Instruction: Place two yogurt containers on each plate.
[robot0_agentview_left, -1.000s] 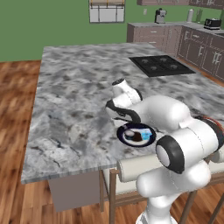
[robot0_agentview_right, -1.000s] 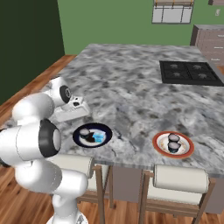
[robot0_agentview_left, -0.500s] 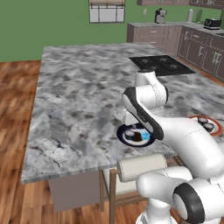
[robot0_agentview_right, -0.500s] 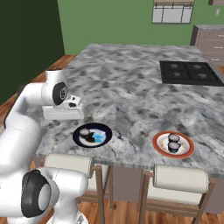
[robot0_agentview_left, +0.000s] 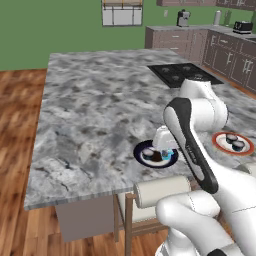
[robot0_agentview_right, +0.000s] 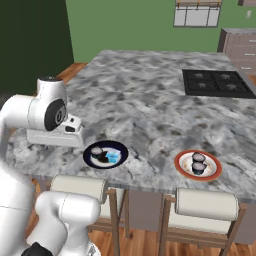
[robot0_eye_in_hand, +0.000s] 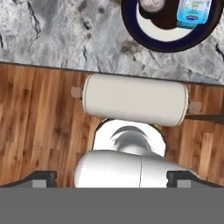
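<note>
The navy plate lies near the counter's front edge and holds a dark yogurt cup and the light-blue tub. To its right, the white plate with the orange-red rim carries two dark cups. My gripper hovers just left of the navy plate, over the counter's edge. In the hand view the gripper is open, its fingertips wide apart with nothing between them. That view has the navy plate, the blue tub and a dark cup at its top.
Two stools with cream backrests stand against the counter's front, one directly below the hand. A black cooktop is set into the far right of the grey marble counter. Wooden floor lies below.
The arm has swung its elbow back and folded. The hand has drawn back from over the navy plate toward the counter's front edge. Both plates and their tubs stay put.
</note>
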